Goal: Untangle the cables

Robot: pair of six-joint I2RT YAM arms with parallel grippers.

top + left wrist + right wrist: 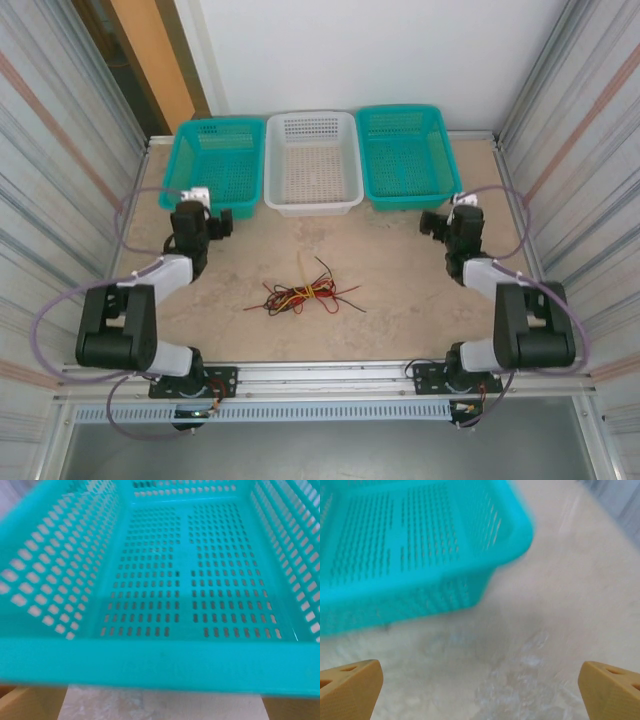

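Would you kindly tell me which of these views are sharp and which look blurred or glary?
Top external: sharp and evenly lit, the cables crisp on the table. Left wrist: the left teal basket has a soft, out-of-focus near rim, its floor holes clearer. Right wrist: the right teal basket is smeared, and the table shows a pale shiny patch near the open right tool.

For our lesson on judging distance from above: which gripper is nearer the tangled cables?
Left, narrowly. The left gripper is beyond the cables, to their left, by a teal basket; the right gripper is beyond them to the right, farther off.
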